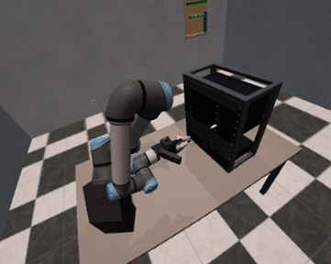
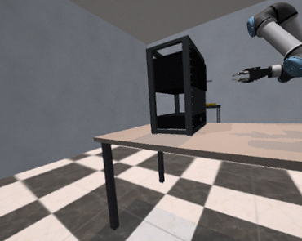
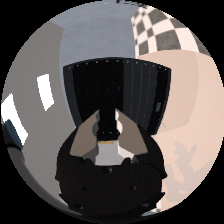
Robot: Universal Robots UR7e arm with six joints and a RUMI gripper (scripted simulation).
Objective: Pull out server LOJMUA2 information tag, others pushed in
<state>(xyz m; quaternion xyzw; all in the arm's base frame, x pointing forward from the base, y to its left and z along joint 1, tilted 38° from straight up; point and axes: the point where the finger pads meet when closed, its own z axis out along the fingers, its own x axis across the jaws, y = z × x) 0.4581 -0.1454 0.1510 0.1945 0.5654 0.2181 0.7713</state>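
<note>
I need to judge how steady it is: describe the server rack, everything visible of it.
The server rack is a black open-frame cabinet, apparently metal, with corner posts and an open top. Dark server fronts fill its upper face; the lower bay is largely open, with one unit at the bottom. It stands upright near the table's far end, resting on the tabletop. One pale tag juts from its front. The gripper is in front of it, apart, not touching.
</note>
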